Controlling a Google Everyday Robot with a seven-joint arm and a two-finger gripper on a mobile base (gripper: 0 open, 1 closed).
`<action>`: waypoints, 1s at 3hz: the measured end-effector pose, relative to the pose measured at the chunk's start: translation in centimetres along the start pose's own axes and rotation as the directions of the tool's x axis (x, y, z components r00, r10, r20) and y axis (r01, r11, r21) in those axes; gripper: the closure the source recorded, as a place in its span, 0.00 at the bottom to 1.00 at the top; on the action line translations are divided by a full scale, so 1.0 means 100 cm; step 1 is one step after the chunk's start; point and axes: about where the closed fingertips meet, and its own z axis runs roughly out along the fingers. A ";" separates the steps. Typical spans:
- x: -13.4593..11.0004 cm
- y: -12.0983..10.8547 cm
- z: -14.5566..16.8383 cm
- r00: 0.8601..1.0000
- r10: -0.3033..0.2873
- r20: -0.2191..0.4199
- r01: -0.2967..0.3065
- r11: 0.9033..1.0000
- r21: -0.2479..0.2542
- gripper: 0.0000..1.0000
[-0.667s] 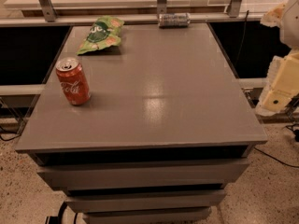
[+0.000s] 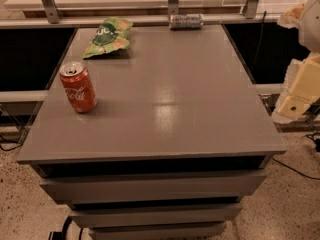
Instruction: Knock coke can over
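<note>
The coke can point(image 2: 78, 87) is red with white script and a silver top. It stands upright near the left edge of the grey table top point(image 2: 170, 94). My gripper point(image 2: 299, 90) shows as cream-coloured parts at the right edge of the view. It is beyond the table's right side and far from the can.
A green snack bag point(image 2: 107, 36) lies at the back left of the table. A silver-grey can point(image 2: 185, 21) lies on its side at the back edge. Drawers point(image 2: 150, 186) sit under the top. A rail with metal posts point(image 2: 49, 3) runs behind the table.
</note>
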 end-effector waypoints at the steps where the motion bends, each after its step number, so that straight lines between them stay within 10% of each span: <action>1: -0.018 0.002 0.012 0.996 0.008 0.090 -0.004 0.999 -0.042 0.00; 3: -0.148 0.021 0.068 0.906 0.010 0.424 0.077 0.979 -0.188 0.00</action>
